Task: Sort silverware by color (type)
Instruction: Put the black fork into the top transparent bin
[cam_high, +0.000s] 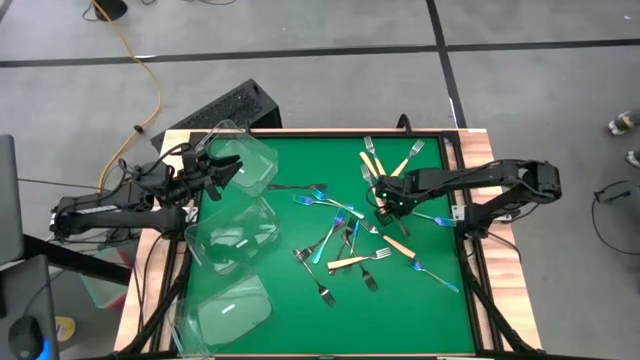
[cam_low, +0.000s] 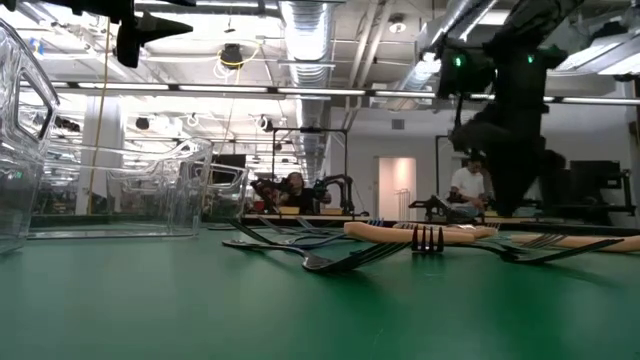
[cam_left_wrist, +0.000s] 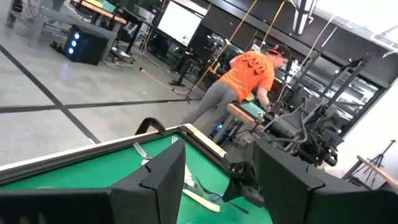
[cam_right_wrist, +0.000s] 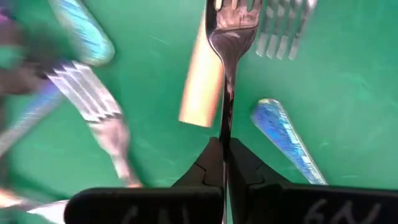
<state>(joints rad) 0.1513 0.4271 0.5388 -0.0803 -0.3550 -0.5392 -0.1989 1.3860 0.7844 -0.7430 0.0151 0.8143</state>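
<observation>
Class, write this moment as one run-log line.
right pincer: shut on grey fork, low over mat | left pincer: open, over tubs | forks unsorted

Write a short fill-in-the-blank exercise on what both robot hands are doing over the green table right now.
1. The right hand is shut on the handle of a dark silver-grey metal ____.
2. Beside that fork lies a cream-tan handle on the ____ table mat.
3. The left hand waits above the clear plastic ____.

Missing words: fork; green; tubs
</observation>
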